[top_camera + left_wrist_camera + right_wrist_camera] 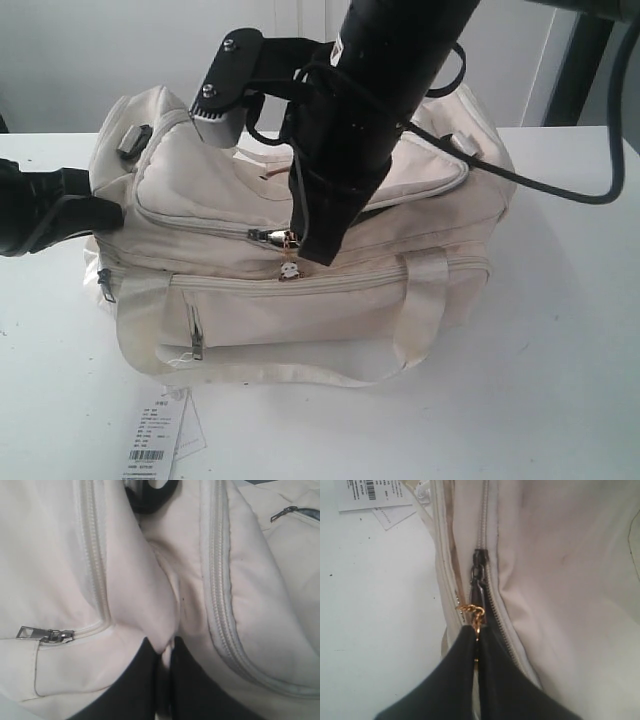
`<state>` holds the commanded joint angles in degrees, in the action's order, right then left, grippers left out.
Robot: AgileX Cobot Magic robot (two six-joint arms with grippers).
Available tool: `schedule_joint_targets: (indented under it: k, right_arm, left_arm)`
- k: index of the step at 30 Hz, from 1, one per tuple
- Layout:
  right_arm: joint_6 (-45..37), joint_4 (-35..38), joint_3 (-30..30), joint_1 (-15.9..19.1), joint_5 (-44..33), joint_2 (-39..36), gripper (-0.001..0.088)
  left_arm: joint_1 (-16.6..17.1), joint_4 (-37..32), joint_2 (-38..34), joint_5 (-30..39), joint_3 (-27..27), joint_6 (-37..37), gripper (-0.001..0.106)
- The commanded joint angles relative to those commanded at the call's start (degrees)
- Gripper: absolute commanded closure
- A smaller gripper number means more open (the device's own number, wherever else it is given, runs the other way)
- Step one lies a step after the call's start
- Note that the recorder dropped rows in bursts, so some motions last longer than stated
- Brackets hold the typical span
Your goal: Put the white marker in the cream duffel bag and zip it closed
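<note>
**Grip Status, Both Arms**

The right gripper [476, 631] is closed, with its fingertips clamped on the gold chain [471, 610] attached to the zipper pull [479, 591] of the top zipper. The left gripper [160, 645] is closed on a fold of fabric at one end of the cream duffel bag [300, 312]. The bag is seated on the white table [560, 350], with a paper tag [157, 440] lying just beside its front.

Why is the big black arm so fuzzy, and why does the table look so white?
Exterior view: the right arm looks close to the camera and blurs, while the cream duffel bag looks sharp. Right wrist view: the table washes out to near-white; the zipper pull is crisp. Left wrist view: the bag fills the frame, softly lit, with the left gripper dark and blurry.
</note>
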<state>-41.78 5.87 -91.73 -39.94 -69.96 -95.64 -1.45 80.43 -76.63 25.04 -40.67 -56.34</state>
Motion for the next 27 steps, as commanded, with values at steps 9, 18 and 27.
schedule_joint_targets:
  k: [9, 18, 27]
  right_arm:
    - [0.1, -0.2, 1.4, 2.0, 0.0, 1.5, 0.0868]
    - [0.1, -0.1, 3.2, 3.0, 0.0, 1.9, 0.0868]
    - [0.0, 4.9, 3.2, 3.0, 0.0, 1.9, 0.0868]
  left_arm:
    - [0.0, 0.0, 0.0, 0.0, 0.0, 0.0, 0.105]
    - [0.0, 0.0, 0.0, -0.1, 0.0, -0.2, 0.105]
    - [0.1, -3.2, 1.8, -1.4, -0.1, -3.7, 0.04]
